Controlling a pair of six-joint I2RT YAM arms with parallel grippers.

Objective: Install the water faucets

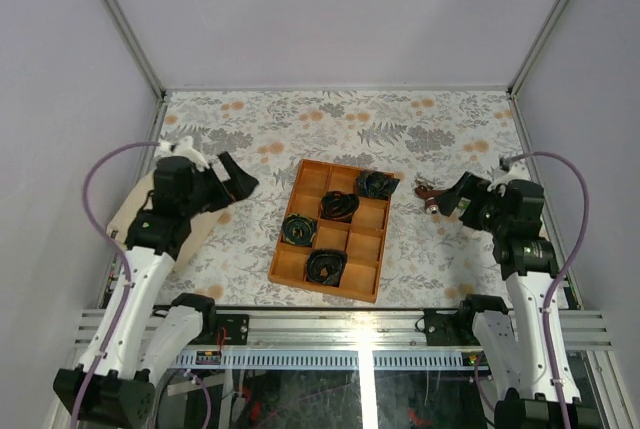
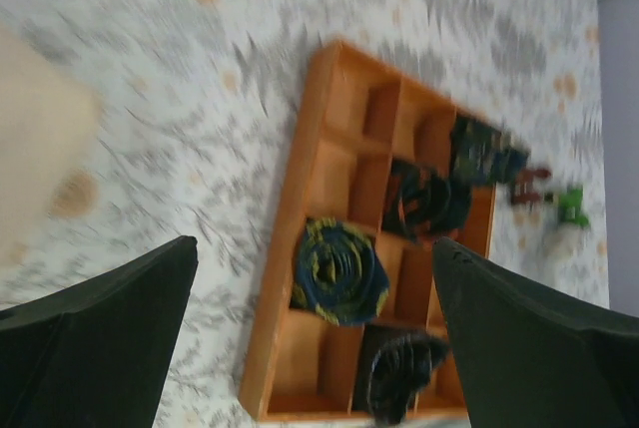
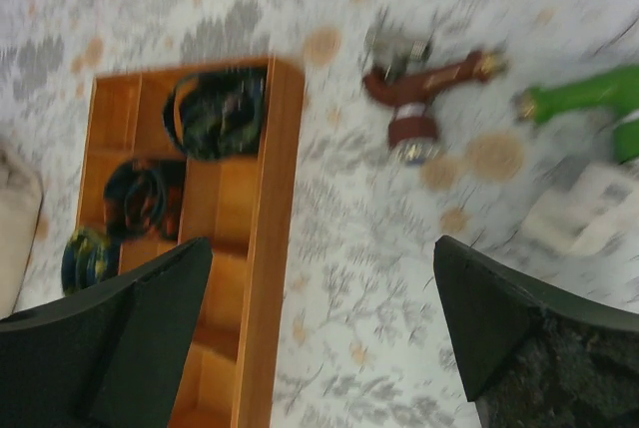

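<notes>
A dark red-brown water faucet with a silvery end lies on the flowered cloth, right of the wooden tray. Just beyond it lies the bright green water faucet, which my right arm hides in the top view. My right gripper hovers open beside the faucets and holds nothing. On the left of the tray my left gripper is raised, open and empty too.
The orange compartment tray stands mid-table with several black-and-green coiled bundles in it. A small white piece lies by the green faucet. A beige cloth lies under the left arm.
</notes>
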